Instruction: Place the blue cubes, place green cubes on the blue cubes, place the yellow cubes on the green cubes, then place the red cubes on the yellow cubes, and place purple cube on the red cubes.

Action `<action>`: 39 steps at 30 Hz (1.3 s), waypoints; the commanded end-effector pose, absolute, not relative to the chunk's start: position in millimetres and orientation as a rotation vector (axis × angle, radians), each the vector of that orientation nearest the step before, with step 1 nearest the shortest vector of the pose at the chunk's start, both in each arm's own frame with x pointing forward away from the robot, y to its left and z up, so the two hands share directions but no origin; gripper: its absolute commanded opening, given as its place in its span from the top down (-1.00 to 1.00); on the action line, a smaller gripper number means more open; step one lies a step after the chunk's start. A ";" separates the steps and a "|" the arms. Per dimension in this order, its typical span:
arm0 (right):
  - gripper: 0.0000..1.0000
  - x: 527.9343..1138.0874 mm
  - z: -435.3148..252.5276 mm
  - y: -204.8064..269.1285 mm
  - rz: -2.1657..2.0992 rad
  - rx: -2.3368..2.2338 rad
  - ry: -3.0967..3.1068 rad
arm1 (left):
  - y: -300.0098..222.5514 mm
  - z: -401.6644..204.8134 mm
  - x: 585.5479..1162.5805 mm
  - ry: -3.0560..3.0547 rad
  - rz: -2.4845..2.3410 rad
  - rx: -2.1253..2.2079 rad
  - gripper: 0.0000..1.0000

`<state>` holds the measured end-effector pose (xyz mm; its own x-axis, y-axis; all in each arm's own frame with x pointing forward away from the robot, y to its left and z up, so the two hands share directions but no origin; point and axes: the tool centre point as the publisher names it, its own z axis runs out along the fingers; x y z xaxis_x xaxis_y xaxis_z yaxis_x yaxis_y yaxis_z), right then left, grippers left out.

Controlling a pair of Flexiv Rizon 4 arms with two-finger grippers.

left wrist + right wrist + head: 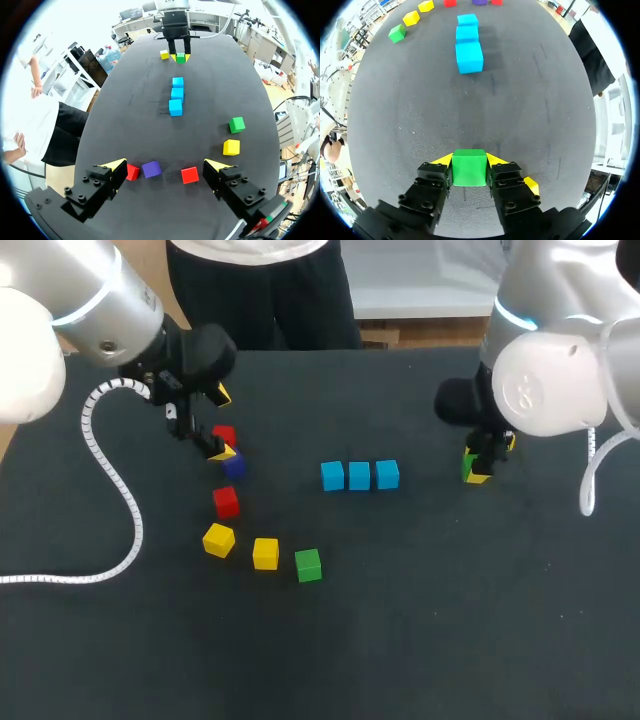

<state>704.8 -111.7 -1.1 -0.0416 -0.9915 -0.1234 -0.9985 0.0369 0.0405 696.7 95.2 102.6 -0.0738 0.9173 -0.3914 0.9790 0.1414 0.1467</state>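
Three blue cubes (359,476) lie in a row mid-table, also seen in the left wrist view (176,94) and ahead of the right gripper (469,57). My right gripper (480,462) (469,161) is shut on a green cube (469,170) (180,58) down at the table, right of the row. A yellow cube (164,54) (532,185) sits right beside it. My left gripper (221,424) (165,167) hangs open over the purple cube (234,466) (151,169), with a red cube (132,172) by one finger and another red cube (189,175) nearby.
Left of the blue row lie a red cube (226,501), two yellow cubes (218,539) (265,553) and a second green cube (308,565). A white coiled cable (128,510) trails over the table's left side. A person stands behind the far edge.
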 end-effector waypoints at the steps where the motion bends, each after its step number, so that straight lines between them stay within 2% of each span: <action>1: 1.00 696.7 14.6 -111.0 0.178 -2.132 2.181 | 94.7 102.9 698.4 2.041 -0.216 1.823 -1.00; 16: 1.00 679.4 52.1 -79.6 0.195 -2.163 2.052 | 94.7 102.9 698.4 2.041 -0.216 1.823 -1.00; 39: 1.00 681.0 57.2 -11.1 0.211 -2.238 2.006 | 94.7 102.9 698.4 2.041 -0.216 1.823 -1.00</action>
<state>677.4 -17.5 56.8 0.1094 -0.9741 -0.1980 -0.9939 -0.1092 -0.0120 696.8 95.2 102.6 -0.0738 0.9173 -0.3914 0.9790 0.1414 0.1467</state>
